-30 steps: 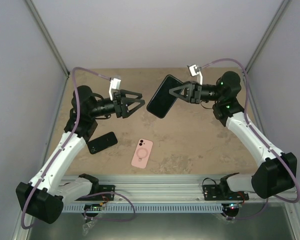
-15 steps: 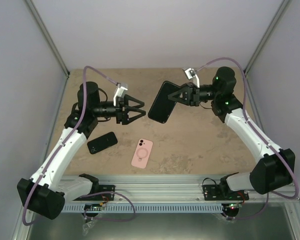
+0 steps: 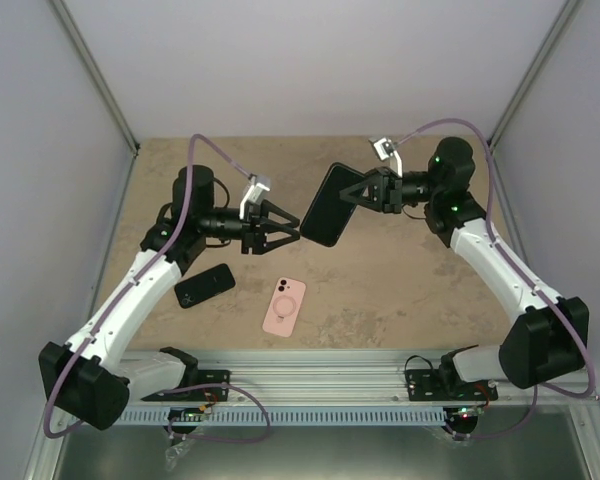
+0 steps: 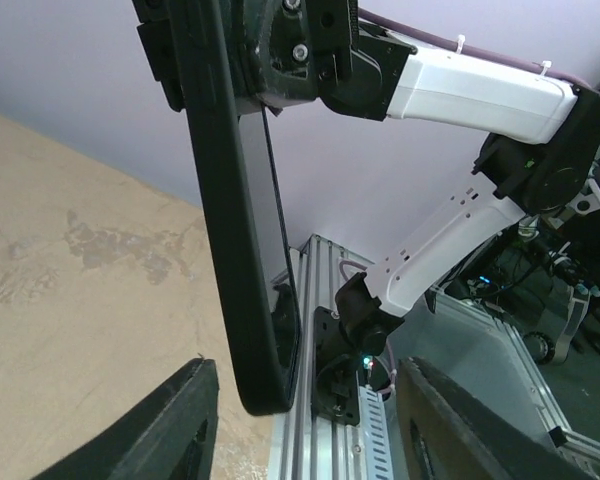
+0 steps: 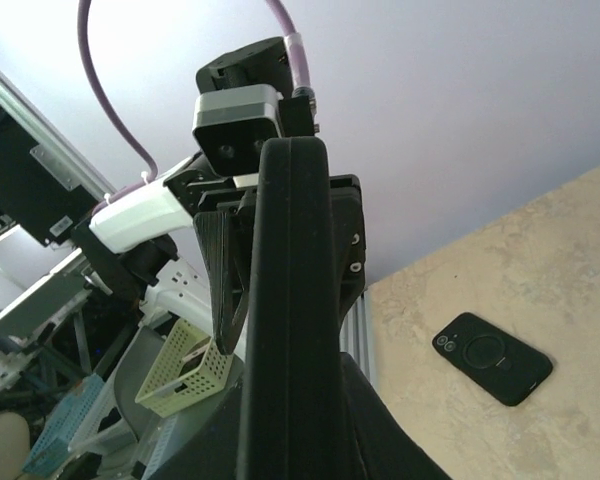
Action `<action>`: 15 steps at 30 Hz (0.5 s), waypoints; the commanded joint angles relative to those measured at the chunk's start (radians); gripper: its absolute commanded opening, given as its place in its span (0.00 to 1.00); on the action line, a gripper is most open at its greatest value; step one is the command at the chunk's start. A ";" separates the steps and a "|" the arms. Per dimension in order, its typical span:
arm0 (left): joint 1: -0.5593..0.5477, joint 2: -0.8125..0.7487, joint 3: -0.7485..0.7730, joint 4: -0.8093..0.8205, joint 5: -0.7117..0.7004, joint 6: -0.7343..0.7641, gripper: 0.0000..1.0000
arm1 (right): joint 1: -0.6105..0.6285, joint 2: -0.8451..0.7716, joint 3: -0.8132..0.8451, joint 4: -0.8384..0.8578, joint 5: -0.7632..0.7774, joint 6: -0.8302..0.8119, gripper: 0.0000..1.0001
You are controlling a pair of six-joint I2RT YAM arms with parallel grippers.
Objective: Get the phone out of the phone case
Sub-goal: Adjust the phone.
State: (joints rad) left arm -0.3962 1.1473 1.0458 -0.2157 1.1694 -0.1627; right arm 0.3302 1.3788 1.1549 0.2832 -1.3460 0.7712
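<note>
Currently right jaws clamp cased phone (image 3: 325, 205) mid-air; left jaws apart, straddling its lower end, contact unclear

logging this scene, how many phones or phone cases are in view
3. A black cased phone is held in the air by the right claw. A black one lies on the table at left. A pink case lies front middle. Whether those two hold phones is unclear.

The left arm (image 3: 130, 298) reaches from the near left corner toward the table's middle, forearm level and pointing right; the left jaws stand parted. The right arm (image 3: 500, 268) rises from the near right corner, bends left, and the right jaws are pinched almost closed, facing the left jaws.
</note>
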 commanded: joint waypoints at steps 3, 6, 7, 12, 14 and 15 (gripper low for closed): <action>-0.017 0.003 -0.013 0.010 -0.029 0.020 0.44 | -0.032 -0.070 -0.035 0.147 0.028 0.115 0.01; -0.018 0.003 -0.018 0.032 -0.040 -0.003 0.42 | -0.033 -0.073 -0.040 0.160 0.027 0.129 0.00; -0.018 0.004 -0.019 0.042 -0.044 -0.013 0.41 | -0.033 -0.072 -0.041 0.165 0.026 0.134 0.01; -0.019 0.012 -0.006 0.046 -0.042 -0.020 0.42 | -0.032 -0.066 -0.041 0.168 0.028 0.141 0.01; -0.026 0.016 -0.004 0.043 -0.040 -0.017 0.42 | -0.033 -0.064 -0.041 0.170 0.029 0.141 0.01; -0.029 0.017 -0.005 0.042 -0.038 -0.015 0.42 | -0.033 -0.062 -0.041 0.171 0.029 0.143 0.01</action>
State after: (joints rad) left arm -0.4114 1.1557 1.0374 -0.1986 1.1301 -0.1806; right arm 0.2993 1.3342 1.1160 0.3931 -1.3273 0.8917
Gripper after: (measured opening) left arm 0.422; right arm 0.112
